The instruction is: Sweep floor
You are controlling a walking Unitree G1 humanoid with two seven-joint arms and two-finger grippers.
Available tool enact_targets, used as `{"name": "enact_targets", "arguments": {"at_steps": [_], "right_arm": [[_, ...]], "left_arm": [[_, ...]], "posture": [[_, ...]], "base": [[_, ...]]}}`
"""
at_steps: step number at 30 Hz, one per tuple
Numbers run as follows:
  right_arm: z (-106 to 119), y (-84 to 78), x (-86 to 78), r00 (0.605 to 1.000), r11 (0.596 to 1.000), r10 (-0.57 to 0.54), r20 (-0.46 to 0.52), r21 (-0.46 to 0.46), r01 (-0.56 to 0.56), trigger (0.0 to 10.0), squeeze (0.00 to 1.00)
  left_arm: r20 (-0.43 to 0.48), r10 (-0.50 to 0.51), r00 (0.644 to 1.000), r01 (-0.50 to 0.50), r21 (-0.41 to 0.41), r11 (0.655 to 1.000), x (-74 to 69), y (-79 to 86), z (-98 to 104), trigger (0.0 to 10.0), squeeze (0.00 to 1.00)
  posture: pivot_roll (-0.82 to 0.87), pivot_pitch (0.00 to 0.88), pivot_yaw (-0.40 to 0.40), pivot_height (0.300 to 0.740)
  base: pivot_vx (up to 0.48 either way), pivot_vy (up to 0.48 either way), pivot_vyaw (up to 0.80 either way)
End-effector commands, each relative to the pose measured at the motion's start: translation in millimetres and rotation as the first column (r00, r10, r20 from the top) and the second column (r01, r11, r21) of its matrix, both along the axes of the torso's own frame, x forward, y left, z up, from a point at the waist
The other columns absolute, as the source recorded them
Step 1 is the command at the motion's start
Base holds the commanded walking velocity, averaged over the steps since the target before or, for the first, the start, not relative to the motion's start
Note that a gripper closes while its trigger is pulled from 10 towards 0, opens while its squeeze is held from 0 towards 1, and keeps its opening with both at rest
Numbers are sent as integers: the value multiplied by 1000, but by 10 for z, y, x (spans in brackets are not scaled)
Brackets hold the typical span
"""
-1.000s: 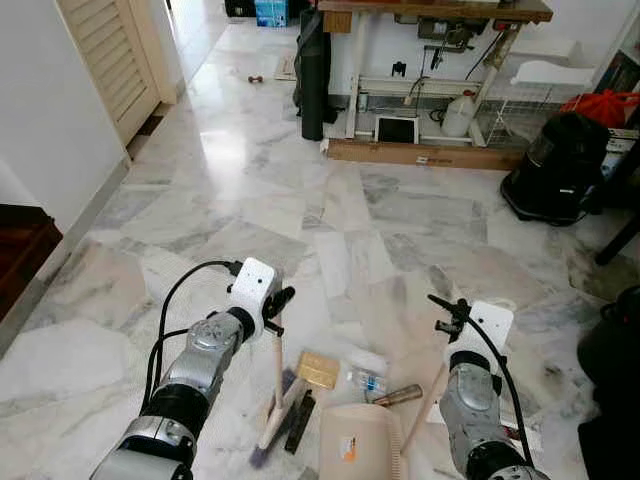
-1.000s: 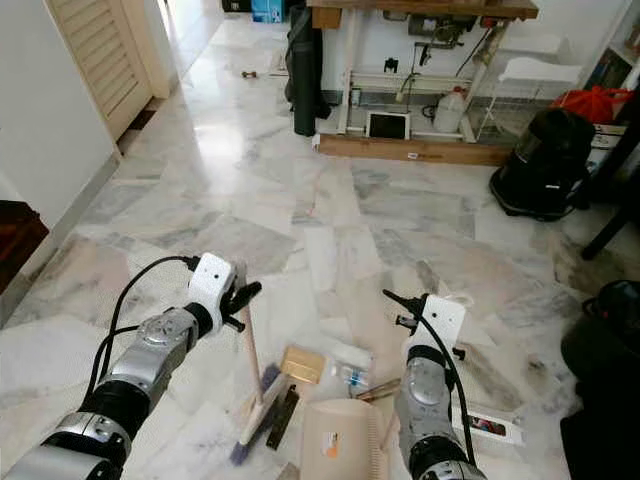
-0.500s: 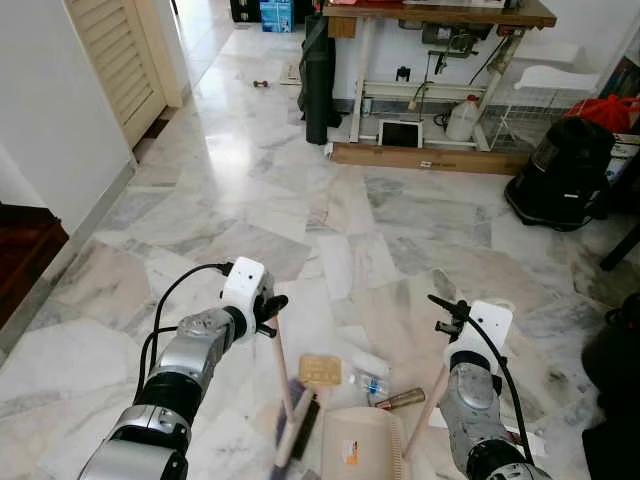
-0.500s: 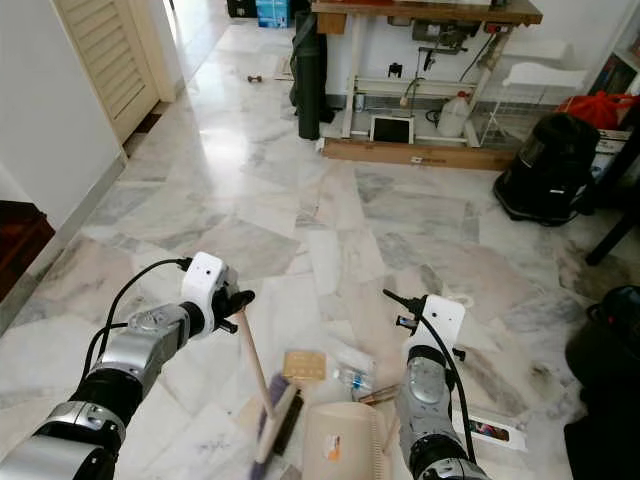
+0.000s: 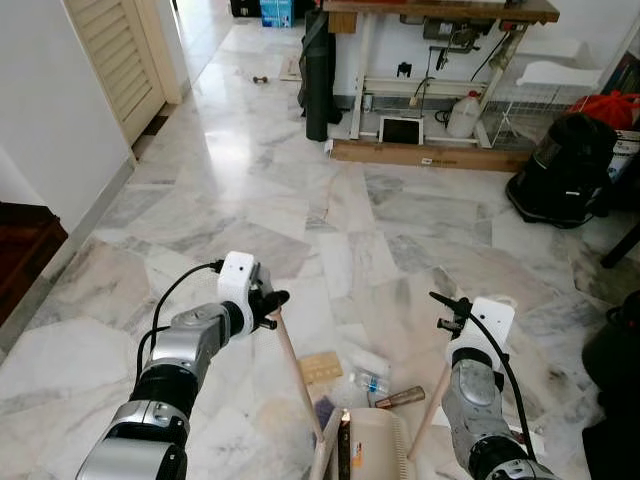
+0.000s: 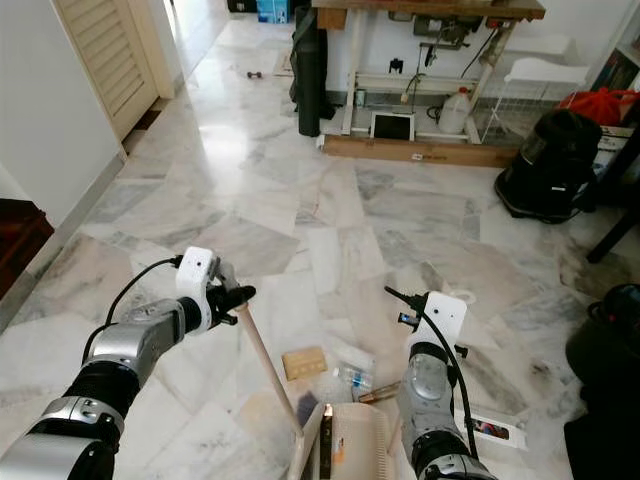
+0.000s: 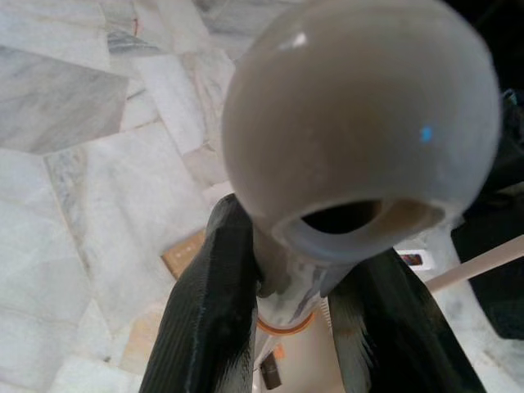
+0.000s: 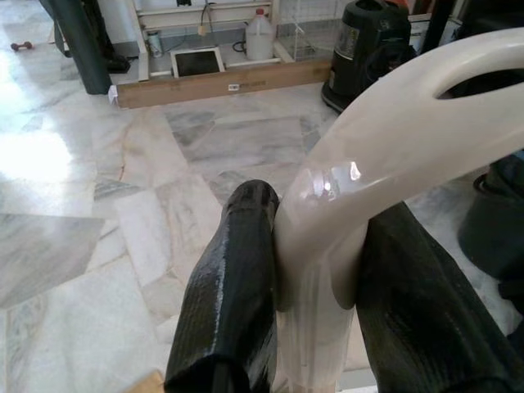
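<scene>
Nearest us, our right gripper [image 8: 315, 278] clamps the dustpan handle [image 8: 385, 139], the dustpan [image 5: 375, 445] on the marble floor [image 5: 300, 180]. Our left gripper [image 7: 291, 311] pinches the broom handle [image 5: 298, 372], its brush [image 5: 325, 450] at the dustpan's mouth, beside a cardboard scrap [image 5: 320, 367].

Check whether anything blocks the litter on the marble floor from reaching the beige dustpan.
Nothing visible does. The tan cardboard piece, clear plastic wrapper and brown tube lie on bare marble just ahead of the beige plastic dustpan; the wooden-handled broom stands beside them.
</scene>
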State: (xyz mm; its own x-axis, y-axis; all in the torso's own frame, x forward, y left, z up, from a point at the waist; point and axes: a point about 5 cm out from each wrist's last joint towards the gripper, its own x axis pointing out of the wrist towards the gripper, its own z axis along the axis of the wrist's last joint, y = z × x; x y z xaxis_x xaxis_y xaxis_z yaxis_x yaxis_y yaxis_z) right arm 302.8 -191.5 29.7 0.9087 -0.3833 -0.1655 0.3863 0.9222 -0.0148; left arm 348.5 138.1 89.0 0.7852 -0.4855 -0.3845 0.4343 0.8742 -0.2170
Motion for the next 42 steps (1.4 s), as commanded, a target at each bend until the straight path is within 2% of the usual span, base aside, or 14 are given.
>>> {"name": "enact_targets", "arguments": {"at_steps": [1, 8, 17, 20, 25, 27, 30, 31, 33, 34, 38, 41, 42], "right_arm": [[-10, 28, 10, 1000, 1000, 0, -11, 22, 0, 10000, 0], [-11, 31, 16, 1000, 1000, 4, -14, 26, -3, 10000, 0], [-6, 36, 28, 1000, 999, 0, -16, 39, 1, 10000, 0], [0, 41, 37, 1000, 999, 2, -14, 41, -1, 10000, 0], [19, 55, 55, 1000, 999, 7, -7, 45, -7, 10000, 0], [19, 54, 56, 1000, 999, 7, -7, 46, -7, 10000, 0], [21, 54, 59, 1000, 999, 9, -6, 47, -8, 10000, 0], [22, 54, 60, 1000, 999, 9, -6, 48, -9, 10000, 0], [23, 52, 61, 1000, 999, 9, -6, 48, -9, 10000, 0], [23, 52, 61, 1000, 999, 9, -6, 48, -9, 10000, 0], [30, 52, 65, 1000, 999, 13, -1, 48, -13, 10000, 0], [84, 39, 91, 999, 996, 4, 45, 86, -8, 10000, 0], [84, 39, 91, 999, 996, 4, 45, 86, -8, 10000, 0]], "left_arm": [[-33, -24, 999, 21, -94, 995, -38, -65, -23, 10000, 0], [12, -32, 999, 34, -136, 990, 1, -94, 135, 10000, 0], [27, -30, 999, 34, -148, 988, 18, -99, 200, 10000, 0], [63, -7, 998, 14, -125, 992, 50, -56, 261, 10000, 0], [204, 53, 977, -44, -49, 998, 153, 50, 515, 10000, 0], [229, 53, 972, -47, -29, 998, 165, 60, 560, 10000, 0], [331, 57, 942, -71, 31, 997, 205, 102, 752, 10000, 0], [383, 75, 921, -86, 12, 996, 220, 119, 873, 10000, 0], [418, 84, 905, -92, -1, 996, 226, 129, 954, 10000, 0], [418, 84, 905, -92, -1, 996, 226, 129, 954, 10000, 0], [500, 203, 842, -186, -86, 979, 252, 234, 1068, 10000, 0], [524, 263, 810, -244, -108, 964, 238, 255, 1036, 10000, 0], [524, 263, 810, -244, -108, 964, 238, 255, 1036, 10000, 0]], "posture": [[136, 82, -25, 740], [142, 78, -27, 740], [150, 68, -27, 740], [151, 65, -26, 740], [152, 60, -26, 740], [155, 57, -26, 740], [155, 50, -27, 740], [153, 48, -25, 740], [153, 46, -25, 740], [153, 46, -25, 740], [146, 37, -24, 740], [140, 31, -23, 740], [140, 31, -23, 740]], "base": [[0, 0, 0], [0, 0, 0], [0, 0, 0], [0, 0, 0], [0, 0, 0], [0, 0, 0], [0, 0, 0], [0, 0, 0], [0, 0, 0], [0, 0, 0], [0, 0, 0], [0, 0, 0], [0, 0, 0]]}}
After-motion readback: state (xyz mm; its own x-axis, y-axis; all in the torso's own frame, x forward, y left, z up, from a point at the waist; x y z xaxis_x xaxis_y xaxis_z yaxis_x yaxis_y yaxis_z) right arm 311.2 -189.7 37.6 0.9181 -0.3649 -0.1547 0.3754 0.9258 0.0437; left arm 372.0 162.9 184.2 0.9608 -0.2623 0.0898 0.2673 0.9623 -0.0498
